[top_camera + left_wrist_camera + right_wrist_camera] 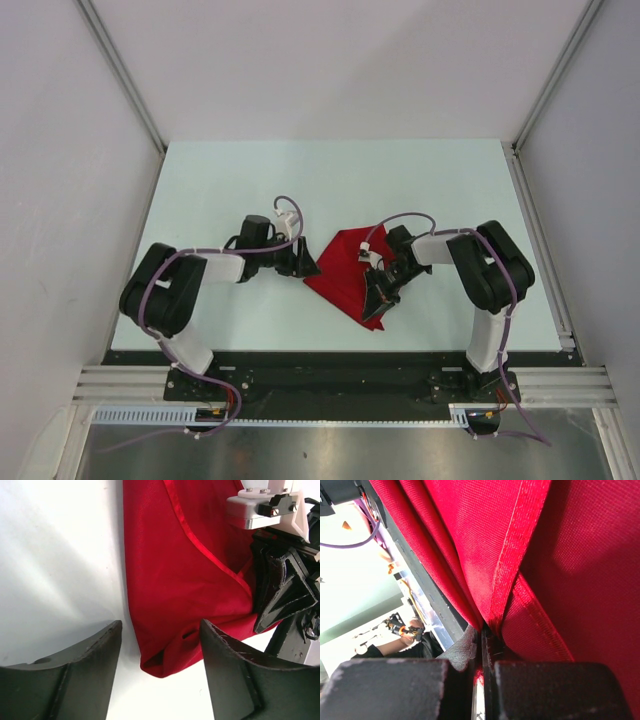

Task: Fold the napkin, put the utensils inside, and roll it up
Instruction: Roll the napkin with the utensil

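Right pincer (481, 647), nearest the arm bases, is pressed together on a hemmed fold of the bright red soft cloth napkin (345, 270), which lies midway across the pale green bench (220, 190), and the left pincer (160, 630) stands spread just beside the cloth's left corner.

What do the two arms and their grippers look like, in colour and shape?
The left arm and right arm both have white links and bulky black joint housings. A thin purple cable loops along each arm. The left gripper has two matte black, wedge-shaped fingers with scuffed edges. The right gripper is black too, next to a white block with screws.
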